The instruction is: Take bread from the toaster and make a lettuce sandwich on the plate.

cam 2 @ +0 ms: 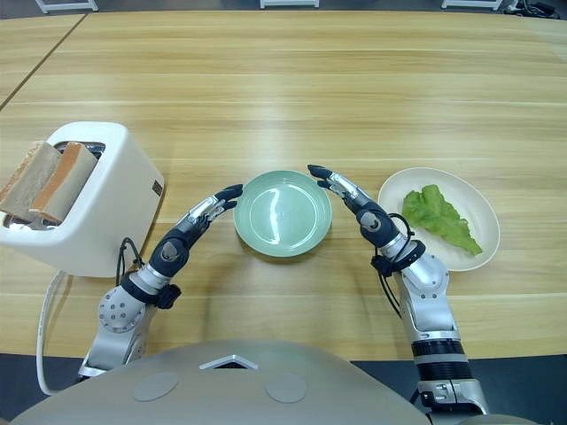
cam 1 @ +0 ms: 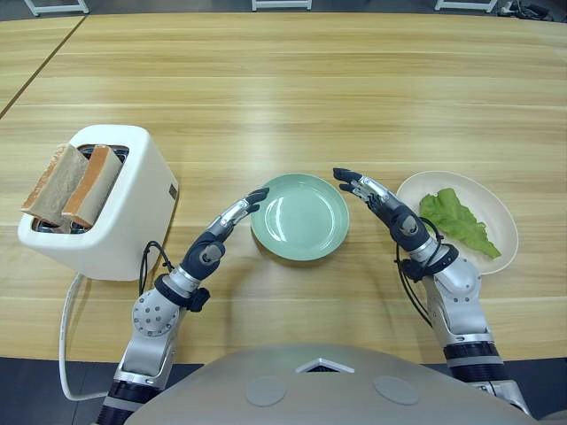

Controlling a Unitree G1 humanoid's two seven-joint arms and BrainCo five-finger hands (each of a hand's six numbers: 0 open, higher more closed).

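Observation:
A white toaster [cam 1: 120, 217] stands at the left with two slices of bread [cam 1: 75, 184] sticking up from its slots. An empty green plate [cam 1: 299, 216] lies in the middle of the table. A lettuce leaf [cam 1: 458, 222] rests on a cream plate [cam 1: 496, 208] at the right. My left hand [cam 1: 227, 226] is open, fingers stretched out, just left of the green plate's rim. My right hand [cam 1: 379, 200] is open too, fingers extended, between the green plate and the cream plate. Neither hand holds anything.
The toaster's white cord [cam 1: 67, 345] runs off the table's front edge at the left. The wooden table [cam 1: 292, 88] stretches far beyond the plates.

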